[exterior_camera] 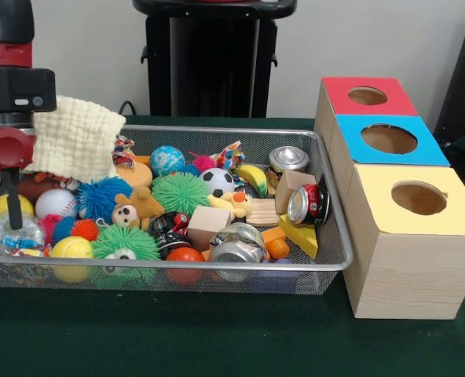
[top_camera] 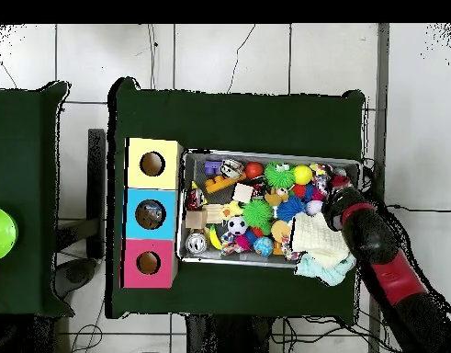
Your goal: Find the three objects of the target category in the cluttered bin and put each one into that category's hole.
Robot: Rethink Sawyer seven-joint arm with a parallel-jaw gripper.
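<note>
The wire mesh bin (exterior_camera: 217, 130) is full of toys, and it also shows in the overhead view (top_camera: 265, 154). A clear plastic bottle (exterior_camera: 12, 233) lies at the bin's left end in the front view, partly in front of a yellow ball. The red and black arm comes down there, and my gripper (exterior_camera: 14, 214) hangs just above that bottle; I cannot tell whether it touches it. In the overhead view the arm's head (top_camera: 333, 197) covers the bin's right end. The blue-topped box's hole (exterior_camera: 388, 139) is in the middle of the three boxes (top_camera: 150, 214). Other bottles are not visible.
A cream knitted cloth (exterior_camera: 75, 138) (top_camera: 313, 237) drapes over the bin's rim by the arm. Metal cans (exterior_camera: 287, 159) (exterior_camera: 309, 204) (exterior_camera: 234, 247), spiky balls (exterior_camera: 180, 192) and blocks fill the bin. The red-topped hole (exterior_camera: 367, 96) and the yellow-topped hole (exterior_camera: 419, 198) flank the blue one.
</note>
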